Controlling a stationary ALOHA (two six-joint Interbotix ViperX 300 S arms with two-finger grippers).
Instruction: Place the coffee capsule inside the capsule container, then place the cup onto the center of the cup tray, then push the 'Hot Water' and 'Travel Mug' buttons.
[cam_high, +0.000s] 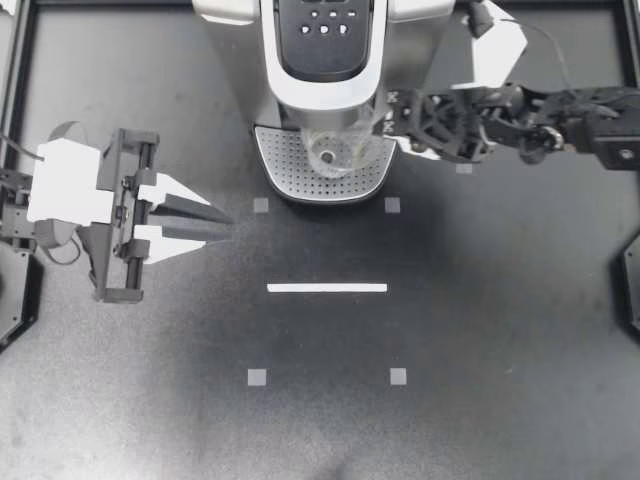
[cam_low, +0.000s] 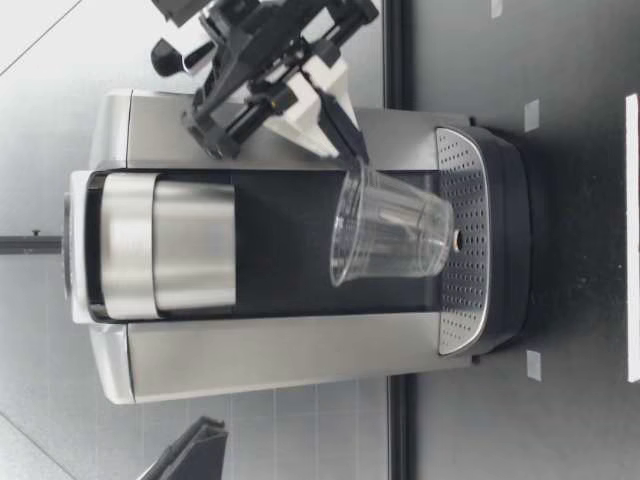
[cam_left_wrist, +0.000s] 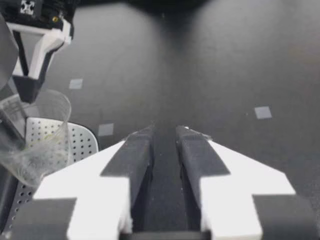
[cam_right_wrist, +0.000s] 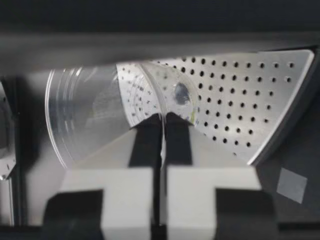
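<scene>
Right claw (cam_high: 380, 125) tight on cup (cam_high: 335, 150) rim, mouth up, axis near-upright over tray (cam_high: 290, 165); left claw (cam_high: 230, 228) narrow.

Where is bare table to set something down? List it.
Free: the table beyond the white tape line from the coffee machine, and the stretch between that line and the table's right edge. Crowded: the cup tray, where my right gripper holds the cup; also around my left gripper.

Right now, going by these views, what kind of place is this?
Probably a lab test bench, not a kitchen: a black table marked with tape squares, a lone coffee machine staged on it, and my right end effector holding a cup.
</scene>
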